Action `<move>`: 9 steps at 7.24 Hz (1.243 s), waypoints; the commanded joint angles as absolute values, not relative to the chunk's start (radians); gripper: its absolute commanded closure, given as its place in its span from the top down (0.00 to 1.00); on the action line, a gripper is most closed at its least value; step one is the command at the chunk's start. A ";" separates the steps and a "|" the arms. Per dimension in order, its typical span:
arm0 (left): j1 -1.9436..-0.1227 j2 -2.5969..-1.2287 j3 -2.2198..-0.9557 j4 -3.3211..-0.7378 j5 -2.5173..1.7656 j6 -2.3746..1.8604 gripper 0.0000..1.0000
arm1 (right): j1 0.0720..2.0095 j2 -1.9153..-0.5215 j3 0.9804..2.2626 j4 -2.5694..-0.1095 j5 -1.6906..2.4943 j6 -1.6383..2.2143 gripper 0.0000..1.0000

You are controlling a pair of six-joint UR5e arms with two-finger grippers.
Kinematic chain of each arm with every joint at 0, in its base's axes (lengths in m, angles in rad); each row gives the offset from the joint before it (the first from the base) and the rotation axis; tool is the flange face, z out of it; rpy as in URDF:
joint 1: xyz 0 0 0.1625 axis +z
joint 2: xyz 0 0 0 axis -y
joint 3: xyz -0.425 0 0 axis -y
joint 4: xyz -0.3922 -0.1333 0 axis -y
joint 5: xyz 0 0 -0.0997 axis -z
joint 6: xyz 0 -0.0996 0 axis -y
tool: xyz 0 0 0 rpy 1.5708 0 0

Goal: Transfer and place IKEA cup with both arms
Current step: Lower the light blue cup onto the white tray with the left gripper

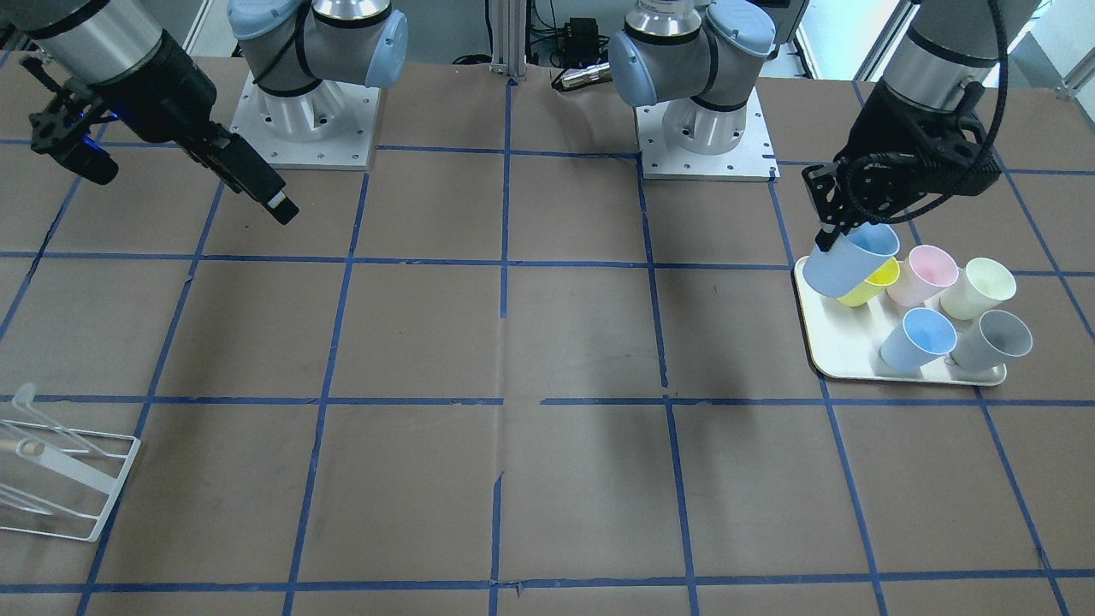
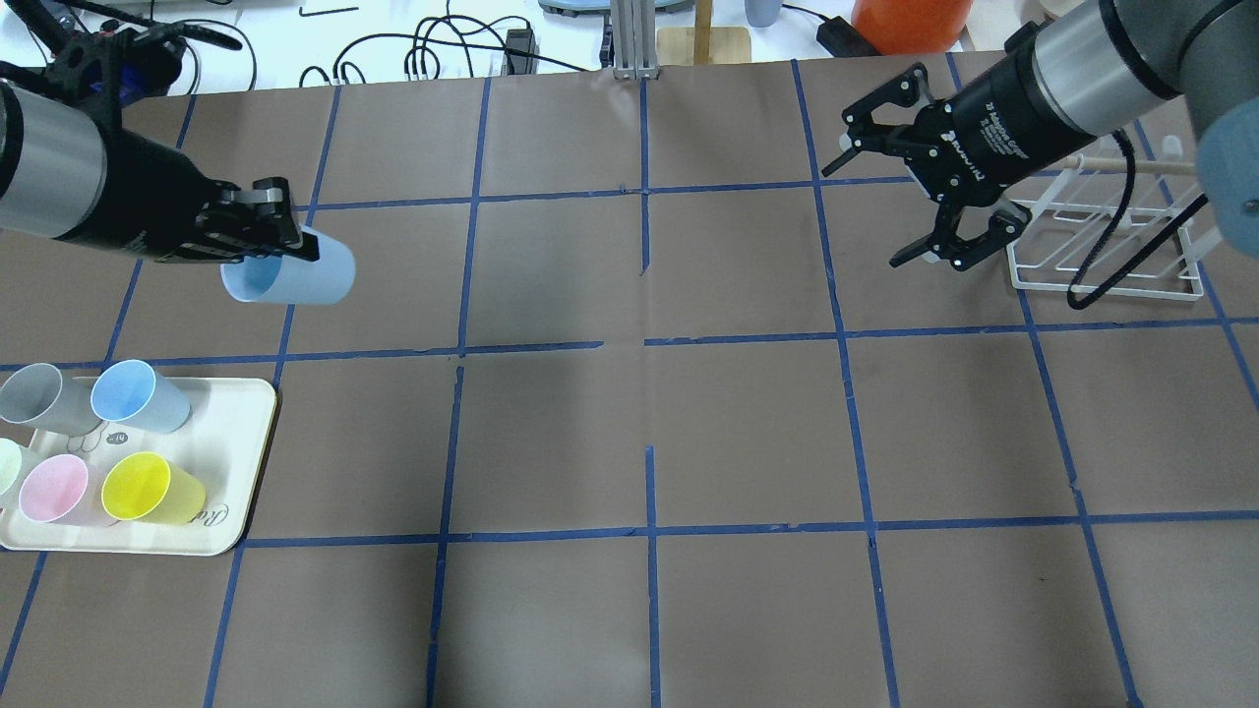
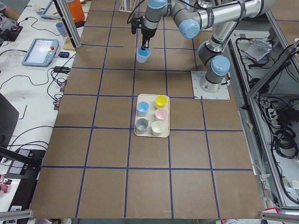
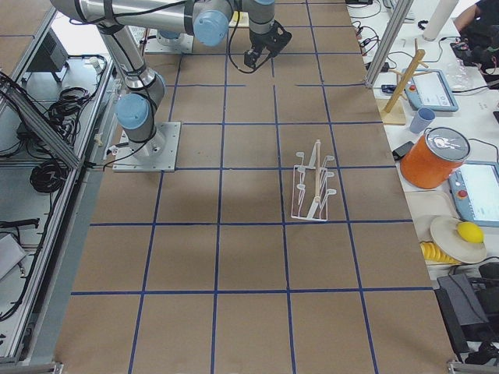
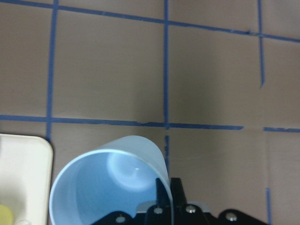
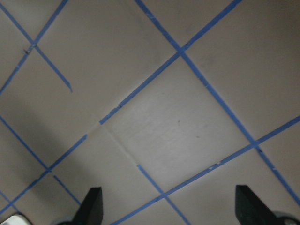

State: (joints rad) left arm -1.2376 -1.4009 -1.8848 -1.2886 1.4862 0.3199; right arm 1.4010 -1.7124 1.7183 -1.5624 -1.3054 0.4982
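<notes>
left gripper [image 2: 292, 244] clamped on 1 wall of the ikea cup [image 2: 295, 277], 1 finger inside the rim. cup empty, tilted, in the air, off the tray [image 2: 251, 433].

risk: a rim-only pinch could let it pivot or slip at hand-over.

tray holds 5 empty cups: grey cup [image 2: 39, 398], blue cup [image 2: 133, 395], cream cup [image 1: 975, 291], pink cup [image 2: 54, 489], yellow cup [image 2: 148, 487].

right gripper [image 2: 863, 216] spread wide, grasping nothing, well apart. closing off-centre could knock the cup loose. wire rack [image 2: 1111, 265] well below it.
</notes>
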 commanded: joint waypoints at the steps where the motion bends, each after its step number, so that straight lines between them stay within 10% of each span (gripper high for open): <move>1: -1.186 -1.486 -1.899 -1.261 1.548 0.464 0.00 | 1.460 -1.747 1.703 -1.497 -1.519 0.424 1.00; 9: -1.040 -1.609 -2.085 -1.012 1.531 0.643 0.00 | 1.504 -1.693 1.697 -1.523 -1.526 0.195 1.00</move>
